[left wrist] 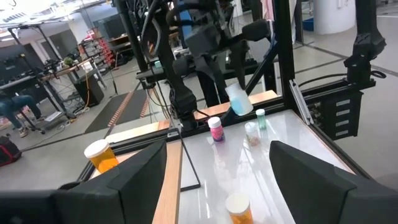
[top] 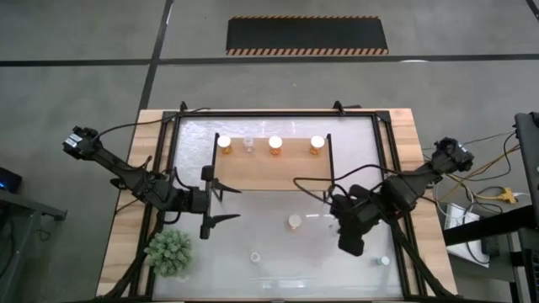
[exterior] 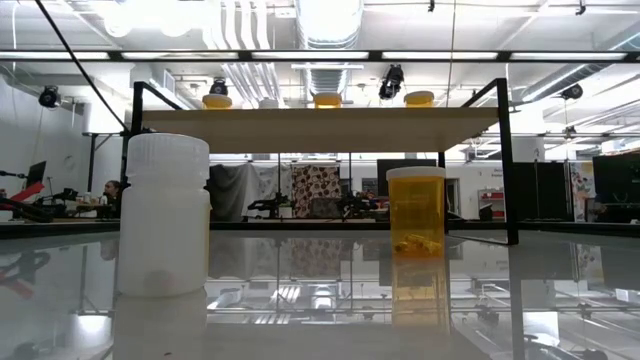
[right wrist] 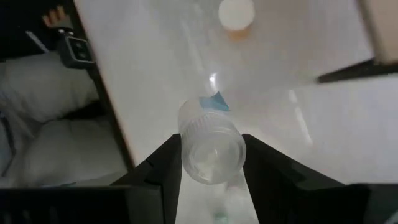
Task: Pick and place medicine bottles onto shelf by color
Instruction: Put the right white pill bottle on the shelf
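**Four Bottles Up, One in the Jaws, More to Go**

The shelf point(top: 269, 172) stood on the far half of the desk point(top: 126, 168). Along its back edge sat four bottles in a row. Three were orange: one point(top: 226, 141) at the left end, one point(top: 275, 142) in the middle and one point(top: 317, 142) at the right end. A small clear bottle point(top: 249, 143) sat between the first two orange ones. So that part of the job looked done, though the clear one sat among the orange ones.

The right gripper point(right wrist: 211, 180) was over the right side of the desk, near the front of the shelf. Its jaws were clamped on a clear bottle with a blue label point(right wrist: 211, 146). The bottle was up off the desk. It looked like the next one to go on the shelf.

The left gripper point(top: 221, 204) hung by the left end of the shelf. Its jaws were wide apart and held nothing. It seemed to be waiting.

More bottles were left on the desk. An orange bottle with a white cap point(top: 294, 222) stood in the middle. A white bottle point(top: 254, 257) stood near the front. A small greenish one point(top: 384, 261) stood at the front right. The left wrist view also showed a pinkish bottle point(left wrist: 216, 129) there.

A green spiky plant point(top: 170, 252) sat at the front left corner.

About half the job was left, I think.
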### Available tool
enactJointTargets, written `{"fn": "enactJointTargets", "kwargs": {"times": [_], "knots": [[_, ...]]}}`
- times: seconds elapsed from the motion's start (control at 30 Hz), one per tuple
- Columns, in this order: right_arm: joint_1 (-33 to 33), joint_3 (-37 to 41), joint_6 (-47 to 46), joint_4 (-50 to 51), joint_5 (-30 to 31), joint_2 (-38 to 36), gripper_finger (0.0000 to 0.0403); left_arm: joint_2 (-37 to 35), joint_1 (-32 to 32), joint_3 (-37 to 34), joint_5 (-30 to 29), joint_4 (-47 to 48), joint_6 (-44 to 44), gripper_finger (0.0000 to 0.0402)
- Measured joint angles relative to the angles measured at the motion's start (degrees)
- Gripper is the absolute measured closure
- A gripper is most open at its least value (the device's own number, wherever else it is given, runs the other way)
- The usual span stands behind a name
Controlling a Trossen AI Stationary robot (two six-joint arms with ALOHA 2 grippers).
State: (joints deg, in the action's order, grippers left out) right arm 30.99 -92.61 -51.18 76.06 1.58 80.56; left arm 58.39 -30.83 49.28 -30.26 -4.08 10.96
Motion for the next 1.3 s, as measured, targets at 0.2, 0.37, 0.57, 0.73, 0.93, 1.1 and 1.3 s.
{"fn": "enactJointTargets", "kwargs": {"times": [0.2, 0.37, 0.57, 0.73, 0.93, 1.1, 1.3], "knots": [[-4.0, -12.2, 8.9, 10.4, 3.9, 7.6, 0.0266, 0.0, 0.0, -0.1, 0.0, 0.0, 0.2, 0.0134], [-9.2, -19.4, 18.0, 13.6, 4.5, 12.3, 0.0266, 0.1, 0.0, -0.1, 0.0, 0.0, 0.2, 0.0134], [-15.9, -25.3, 28.7, 14.0, 4.0, 16.0, 0.0266, 0.1, 0.0, -0.1, 0.0, 0.2, 0.2, 0.0134], [-21.5, -26.3, 35.2, 13.9, 4.0, 17.4, 0.0266, 0.1, 0.0, -0.1, 0.0, 0.2, 0.3, 0.0134], [-27.0, -24.9, 40.4, 14.0, 4.0, 17.5, 0.0266, 0.1, 0.0, -0.1, 0.0, 0.3, 0.3, 0.0134], [-30.3, -23.6, 43.2, 14.0, 1.3, 17.5, 0.0266, 0.1, 0.0, -0.1, 0.0, 0.3, 0.3, 0.0134], [-31.9, -19.5, 44.4, 13.9, -0.5, 17.5, 0.0266, 0.1, 0.0, -0.1, 0.0, 0.3, 0.3, 0.0134]]}}
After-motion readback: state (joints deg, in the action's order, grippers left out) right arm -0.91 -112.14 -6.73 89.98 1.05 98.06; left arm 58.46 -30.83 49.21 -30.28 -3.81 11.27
